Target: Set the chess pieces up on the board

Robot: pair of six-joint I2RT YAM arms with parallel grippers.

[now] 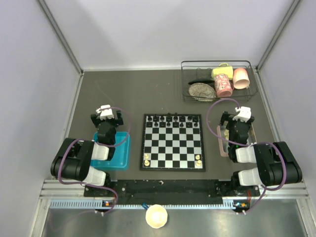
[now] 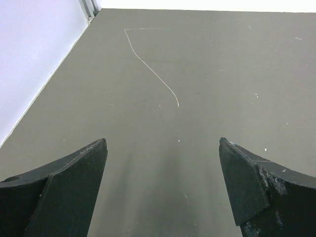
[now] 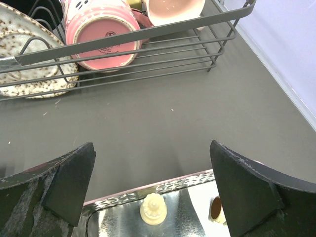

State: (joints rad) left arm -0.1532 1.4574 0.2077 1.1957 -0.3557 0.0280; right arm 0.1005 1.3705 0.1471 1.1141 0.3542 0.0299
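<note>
Top view: the board sits mid-table, with four cream chess pieces on its near corners. Left wrist: the left gripper is spread wide, holding nothing. Right wrist: the right gripper gapes empty too, over the pinkish tray with a cream piece inside.

No legible text, brand or number found in any view, a small dark stamp seen on the base of the pink mug, at eleven o'clock in the right wrist view, possibly a maker's mark, too blurred to be read
</note>
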